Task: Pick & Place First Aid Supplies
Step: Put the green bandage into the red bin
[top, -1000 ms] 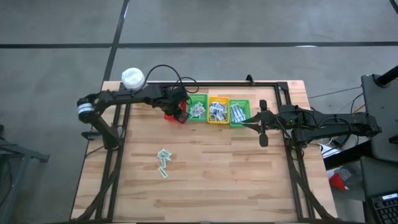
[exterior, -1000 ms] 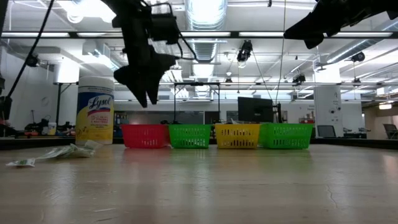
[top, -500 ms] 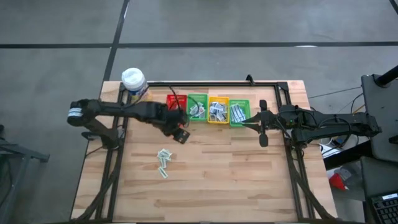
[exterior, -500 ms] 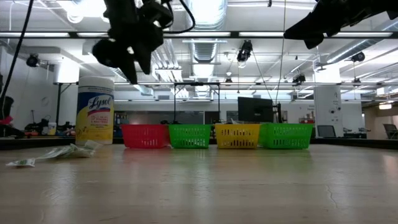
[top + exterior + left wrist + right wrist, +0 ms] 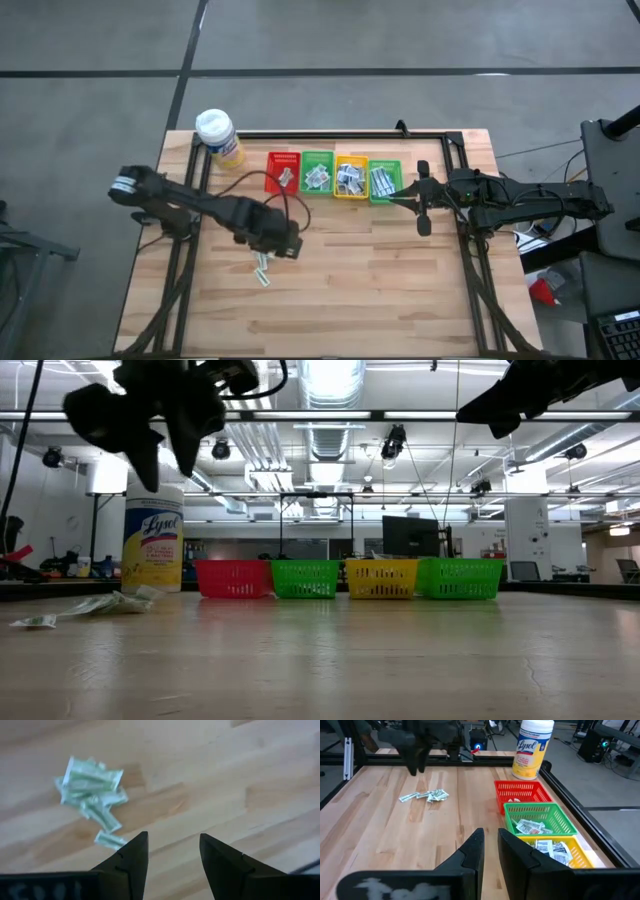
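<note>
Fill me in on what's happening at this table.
The left gripper hangs open and empty above the loose packets on the table, apparently set to pick one up. Four baskets stand in a row at the far edge: the red basket holds a couple of packets, while the green basket, yellow basket and second green basket hold several. The right gripper waits beside that row, holding nothing.

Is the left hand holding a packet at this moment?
No, the left hand is open and empty above the bare table, with the loose packets lying ahead of it.
</note>
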